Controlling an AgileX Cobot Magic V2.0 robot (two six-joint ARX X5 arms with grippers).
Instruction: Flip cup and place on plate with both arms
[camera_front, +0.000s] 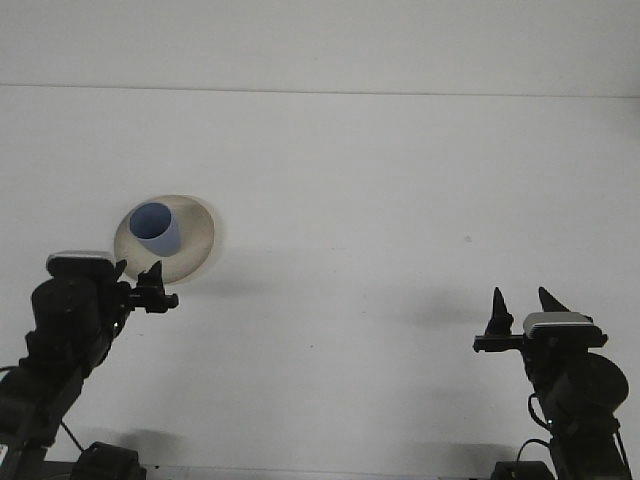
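A single blue cup (156, 228) stands upright on a single cream-coloured plate (195, 236), its open mouth facing up toward the camera and its long axis close to vertical, leaning only as the viewing angle makes it seem. The cup sits on the left half of the plate, near the far-left rim, with bare plate showing to its right and in front of it. The plate lies flat on the white table (400, 200), in the left part of the scene.

Two black robot arms frame the shot from the near edge. The left gripper (139, 281) hangs just in front of the plate's near rim, clear of the cup and holding nothing; its two pointed fingers stand well apart, a fairly wide gap between them. The right gripper (521, 310) is well apart from cup and plate, low on the right side of the table, its two dark fingers spread and pointing up and away from the robot, with nothing between them.

One cup, one plate, two grippers: nothing else lies on the table. A pale wall (320, 40) runs across the top of the frame behind the table's far edge.
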